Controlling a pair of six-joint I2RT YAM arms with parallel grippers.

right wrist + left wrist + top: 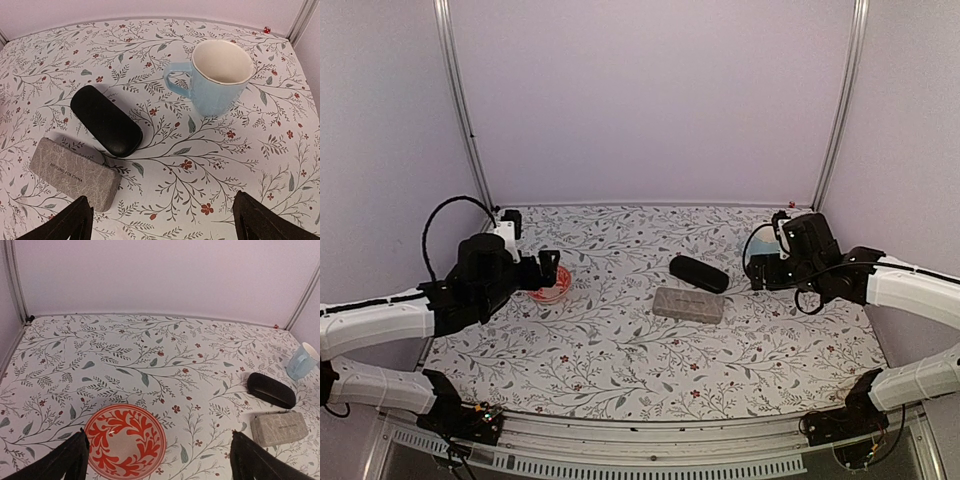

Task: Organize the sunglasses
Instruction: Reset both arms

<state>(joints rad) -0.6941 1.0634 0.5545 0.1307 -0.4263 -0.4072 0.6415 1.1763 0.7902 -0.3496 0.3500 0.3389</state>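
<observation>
— Nearest the bases, what is the surface like?

— A flat table (pixel 620 350), its top matte white, printed with grey-green sprigs and small red flowers.

— And the claw on the left?

— The left gripper (pixel 549 268) hangs at about 9 o'clock. Its two dark, blunt fingers (pixel 70 460) are spread wide with nothing between them. Below them sits a bowl (pixel 125 440): round, shallow and glossy, pale with a red fern pattern. The fingers stand to either side of it and do not grip it.

— The one on the right?

— The right gripper (pixel 758 272), at about 3 o'clock, is released too. Its fingers are wide apart, holding nothing, and point in toward the middle.

— What lies in front of it?

— Just off centre toward 2 o'clock is the grey case (pixel 74 172), a closed rectangular box with rounded corners, a rough crackled texture like fabric, and small lettering on the lid. Just beside it, a little farther back, is the black case (pixel 106 120), a smooth oval with a faint sheen, closed and lying at an angle. Farther out at 2 o'clock a mug (pixel 220 97) stands upright. It is pale blue with faceted walls and a white inside, its handle turned toward the black case.

— The sunglasses?

— No view shows them. Both cases are shut, so I cannot tell where they lie or how they look.
</observation>
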